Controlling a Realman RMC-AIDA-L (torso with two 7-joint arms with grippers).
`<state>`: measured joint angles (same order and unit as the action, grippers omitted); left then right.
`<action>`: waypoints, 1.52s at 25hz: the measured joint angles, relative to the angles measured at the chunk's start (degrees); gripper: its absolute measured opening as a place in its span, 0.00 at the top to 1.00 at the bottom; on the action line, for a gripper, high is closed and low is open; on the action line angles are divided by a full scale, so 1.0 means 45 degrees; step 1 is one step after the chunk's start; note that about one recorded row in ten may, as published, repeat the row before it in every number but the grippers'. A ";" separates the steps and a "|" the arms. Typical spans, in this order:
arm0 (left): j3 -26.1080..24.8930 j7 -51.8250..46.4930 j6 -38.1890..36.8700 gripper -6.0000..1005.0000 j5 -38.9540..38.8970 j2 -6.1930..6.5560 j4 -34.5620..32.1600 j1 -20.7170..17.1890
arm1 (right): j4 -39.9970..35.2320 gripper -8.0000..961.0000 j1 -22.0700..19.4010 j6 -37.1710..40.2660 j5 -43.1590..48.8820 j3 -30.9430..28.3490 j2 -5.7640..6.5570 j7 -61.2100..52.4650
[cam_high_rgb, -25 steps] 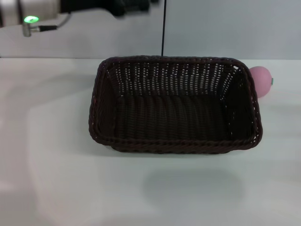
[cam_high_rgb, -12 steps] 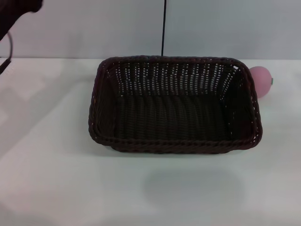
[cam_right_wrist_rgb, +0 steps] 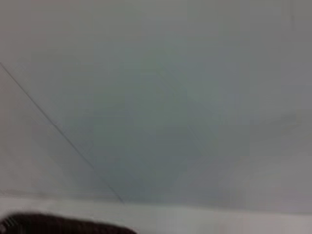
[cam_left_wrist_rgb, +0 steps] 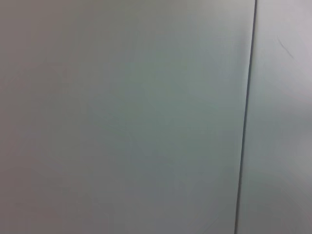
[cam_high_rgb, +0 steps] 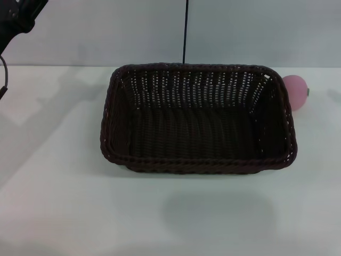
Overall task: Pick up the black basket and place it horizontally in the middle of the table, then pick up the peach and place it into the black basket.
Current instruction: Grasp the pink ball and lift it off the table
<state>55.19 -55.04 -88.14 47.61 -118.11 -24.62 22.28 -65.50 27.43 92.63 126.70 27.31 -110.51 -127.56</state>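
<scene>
The black basket (cam_high_rgb: 197, 118) lies lengthwise across the middle of the white table (cam_high_rgb: 64, 202) in the head view, open side up and empty. A sliver of its dark rim also shows in the right wrist view (cam_right_wrist_rgb: 58, 225). The pink peach (cam_high_rgb: 296, 92) sits on the table just outside the basket's far right corner, partly hidden by the rim. A dark part of my left arm (cam_high_rgb: 18, 13) shows high at the far left corner, well away from the basket; its fingers are out of view. My right gripper does not show in any view.
A thin black vertical line (cam_high_rgb: 185, 32) runs down the grey wall behind the basket and shows in the left wrist view (cam_left_wrist_rgb: 246, 117) too. White tabletop stretches in front of the basket and to its left.
My left arm has drawn back from above the table's far left to the top left corner of the head view. The basket and the peach have not moved.
</scene>
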 joint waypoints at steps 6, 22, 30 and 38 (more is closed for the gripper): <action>0.0001 0.0008 -0.0136 0.31 -0.0032 -0.0009 0.0166 -0.0048 | -0.0091 0.36 0.1678 0.0509 0.2737 0.0134 0.0432 -0.0746; -0.0136 0.0025 -0.0427 0.31 -0.0093 -0.0016 0.0546 -0.0400 | 0.2564 0.24 0.3709 -0.2332 0.5574 0.3769 0.0199 -0.1740; -0.0137 0.0026 -0.0434 0.31 -0.0095 -0.0002 0.0665 -0.0401 | 0.3883 0.25 0.4293 -0.3468 0.5595 0.4626 0.0044 -0.1663; -0.0148 0.0026 -0.0434 0.31 -0.0093 -0.0013 0.0832 -0.0400 | 0.4452 0.27 0.4479 -0.4126 0.5669 0.4692 -0.0283 -0.1611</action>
<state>54.53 -54.93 -90.09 47.19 -118.17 -20.88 20.48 -45.47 47.58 74.06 152.21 48.42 -111.78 -134.81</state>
